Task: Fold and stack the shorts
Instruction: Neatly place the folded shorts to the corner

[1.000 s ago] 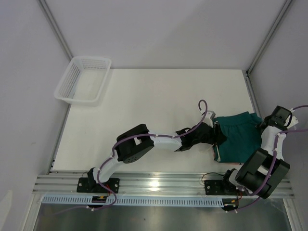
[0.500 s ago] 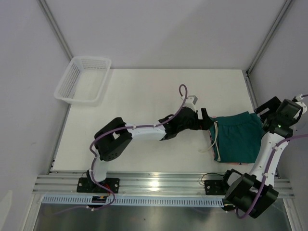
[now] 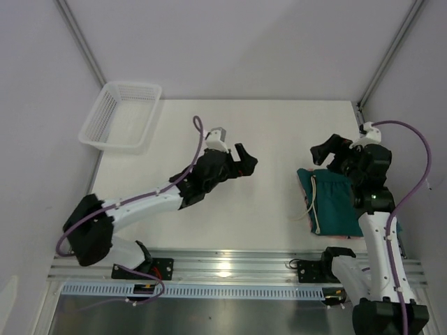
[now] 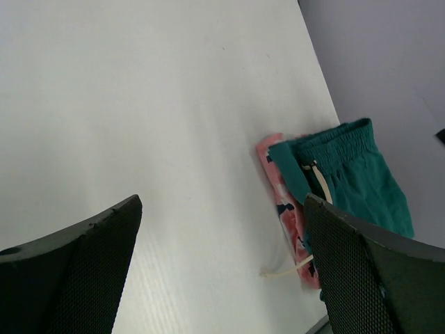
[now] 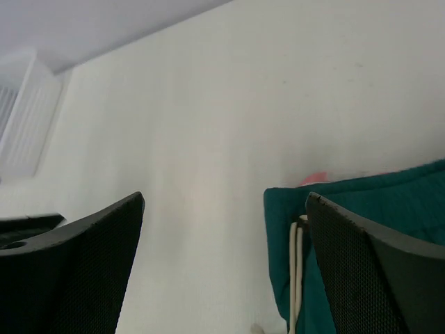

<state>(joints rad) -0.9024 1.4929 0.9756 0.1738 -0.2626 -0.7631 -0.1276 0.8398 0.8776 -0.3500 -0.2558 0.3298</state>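
Observation:
The dark teal shorts [image 3: 339,206] lie folded at the table's right side, on top of the salmon-pink shark-print shorts [image 4: 284,205], whose edge shows along the left side. A pale drawstring [image 4: 290,267] trails onto the table. My left gripper [image 3: 246,162] is open and empty above the table's middle, well left of the stack; its wrist view [image 4: 221,240] shows the stack ahead on the right. My right gripper [image 3: 325,150] is open and empty, high above the stack's far edge. The right wrist view [image 5: 224,240] shows the teal shorts [image 5: 368,209] and a pink sliver [image 5: 314,179].
A white mesh basket [image 3: 119,115] hangs over the table's far left corner. Aluminium frame posts stand at the back corners. The arms' mounting rail [image 3: 230,265] runs along the near edge.
My left gripper has pulled back from the stack's left edge toward the table's middle. My right arm has swung from the right of the stack to above its far edge. The shorts lie still.

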